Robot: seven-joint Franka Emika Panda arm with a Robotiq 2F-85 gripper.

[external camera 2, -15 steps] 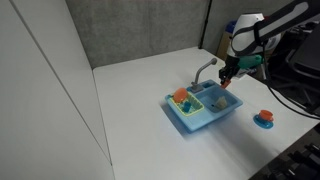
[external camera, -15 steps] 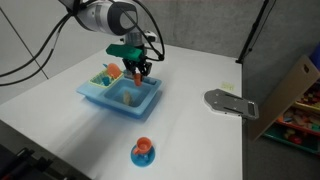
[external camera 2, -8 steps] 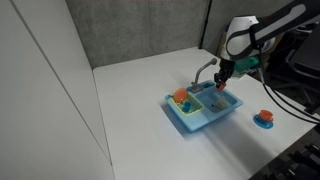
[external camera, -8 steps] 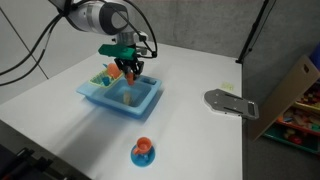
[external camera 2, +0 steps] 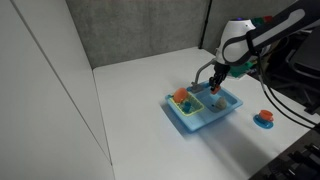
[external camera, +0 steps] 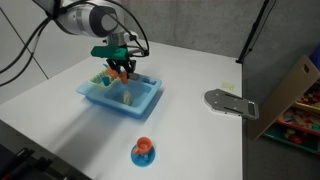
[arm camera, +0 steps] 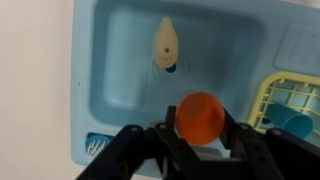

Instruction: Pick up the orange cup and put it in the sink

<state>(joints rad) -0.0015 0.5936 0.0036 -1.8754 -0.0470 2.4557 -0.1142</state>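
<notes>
My pincer [arm camera: 196, 136] is gripping the orange cup [arm camera: 200, 116] above the sink [arm camera: 110, 85], probably needing only lowering and opening next.

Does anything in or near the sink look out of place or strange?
Only a small tan object lies loose in the sink basin, ahead of the orange cup in the gripper. Nothing looks spilled or broken.

Pincer [external camera: 121, 69], perhaps with orange cup [external camera: 117, 72], above sink [external camera: 140, 107]

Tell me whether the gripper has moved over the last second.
Yes. The gripper, holding the orange cup, has shifted leftward in an exterior view along the blue sink, toward its dish-rack end.
</notes>
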